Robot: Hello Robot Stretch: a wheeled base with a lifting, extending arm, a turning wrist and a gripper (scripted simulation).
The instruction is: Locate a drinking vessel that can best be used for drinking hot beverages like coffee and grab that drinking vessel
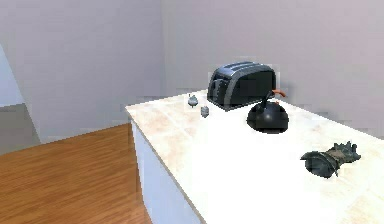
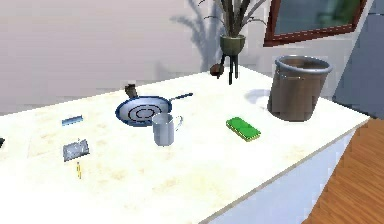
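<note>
A pale grey mug (image 2: 165,130) with a handle on its right side stands upright on the cream countertop (image 2: 190,175), near the middle of the arm side view. Just behind it lies a round pan (image 2: 143,110) with a dark handle pointing right. A green sponge (image 2: 242,127) lies to the mug's right.
A large grey pot (image 2: 299,87) stands at the counter's far right, and a potted plant at the back. Small flat items (image 2: 76,150) lie to the left. In the forward view the counter carries a toaster (image 1: 240,84), a black kettle (image 1: 268,117), two small shakers (image 1: 206,111) and a dark figure (image 1: 332,157); wooden floor (image 1: 60,180) lies left.
</note>
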